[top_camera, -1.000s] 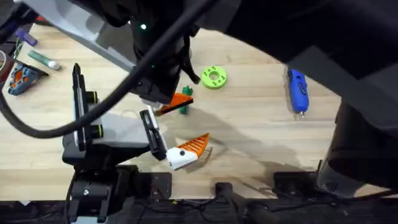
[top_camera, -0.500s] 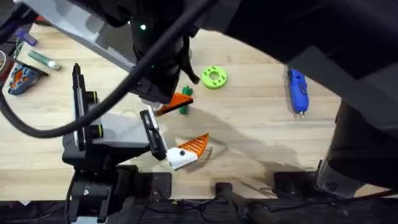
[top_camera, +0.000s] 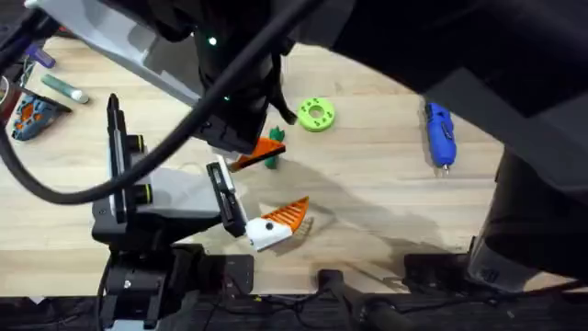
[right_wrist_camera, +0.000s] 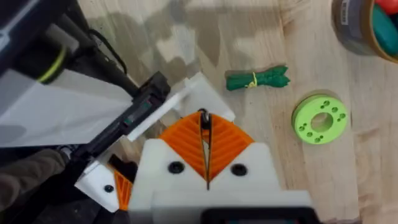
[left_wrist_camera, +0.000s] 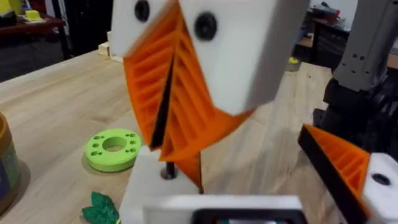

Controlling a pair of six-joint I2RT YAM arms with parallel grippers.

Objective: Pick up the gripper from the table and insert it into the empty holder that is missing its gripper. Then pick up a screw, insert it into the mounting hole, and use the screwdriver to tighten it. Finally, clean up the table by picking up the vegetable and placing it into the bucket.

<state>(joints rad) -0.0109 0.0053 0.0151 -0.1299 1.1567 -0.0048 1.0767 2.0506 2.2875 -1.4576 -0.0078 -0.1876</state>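
Note:
My right gripper point(right_wrist_camera: 204, 121) point(left_wrist_camera: 165, 152) point(top_camera: 235, 138) has white fingers with orange ribbed pads. It is shut on a small dark screw point(left_wrist_camera: 168, 172), held tip-down on the white holder point(left_wrist_camera: 146, 190) point(right_wrist_camera: 208, 93) of the left arm's jaw. An orange edge point(left_wrist_camera: 196, 174) lies along the holder's inner side. My left gripper point(left_wrist_camera: 249, 186) stands wide open, its other orange-padded finger point(left_wrist_camera: 348, 171) point(top_camera: 280, 219) far to the side. The green vegetable point(right_wrist_camera: 258, 79) point(left_wrist_camera: 102, 208) point(top_camera: 272, 163) lies on the table just beyond. The blue screwdriver point(top_camera: 439, 133) lies at the right. The tan bucket point(right_wrist_camera: 364, 25) point(left_wrist_camera: 5, 162) stands farther off.
A lime-green disc with holes point(top_camera: 316, 114) point(right_wrist_camera: 319, 118) point(left_wrist_camera: 113, 148) lies near the vegetable. A grey-green marker pen point(top_camera: 64, 88) and a small orange and blue object point(top_camera: 32, 115) lie at the far left. The right arm hangs dark across the top of the overhead view.

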